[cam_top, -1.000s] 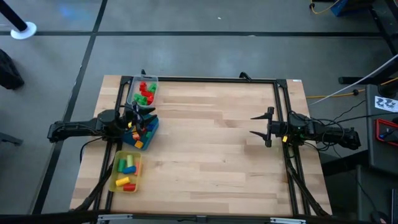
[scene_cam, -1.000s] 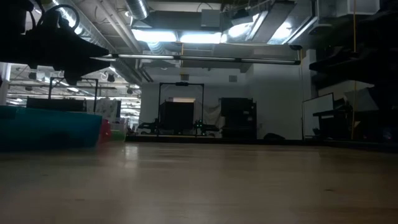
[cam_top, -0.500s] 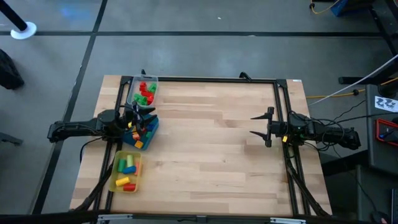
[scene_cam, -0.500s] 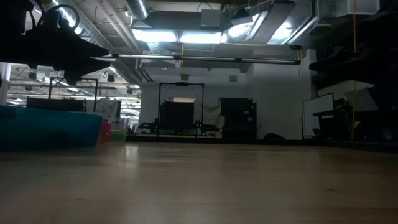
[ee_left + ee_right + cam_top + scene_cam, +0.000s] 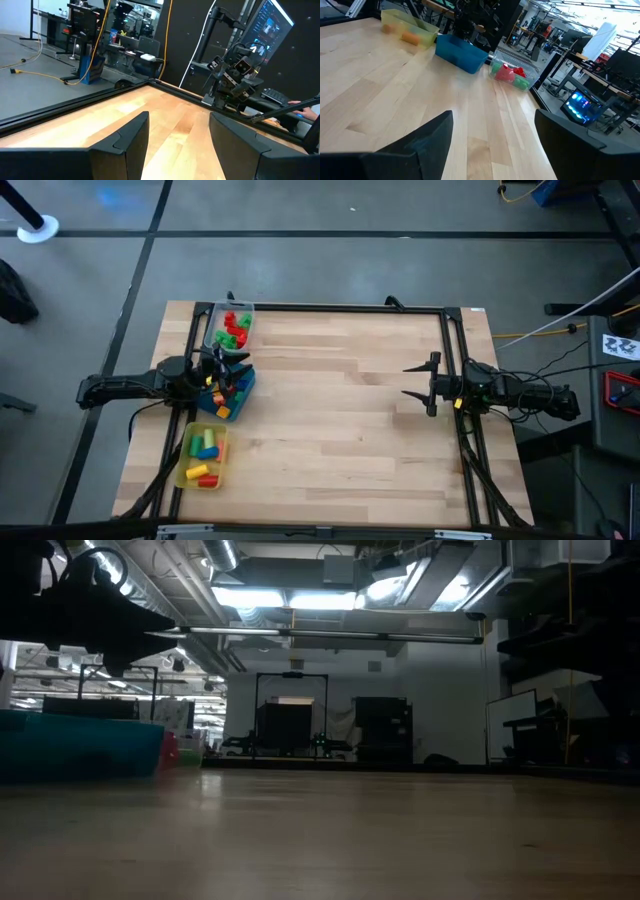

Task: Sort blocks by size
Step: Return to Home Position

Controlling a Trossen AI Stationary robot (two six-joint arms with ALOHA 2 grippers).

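Observation:
The blocks lie in three trays at the table's left side. A clear tray [image 5: 231, 328] holds red and green blocks [image 5: 510, 72]. The blue tray [image 5: 228, 394] holds mixed blocks, and the yellow tray [image 5: 202, 457] holds green, yellow, orange and red blocks. My left gripper [image 5: 240, 367] hovers open above the blue tray, pointing level toward the table's right edge, with nothing between its fingers [image 5: 131, 140]. My right gripper [image 5: 408, 381] hangs open at the table's right side, pointing toward the left edge, and holds nothing.
A black frame [image 5: 330, 307] runs along the table's far, left and right edges. The wooden table top [image 5: 340, 430] between the trays and my right gripper is bare. In the low view the blue tray [image 5: 80, 750] stands at the left.

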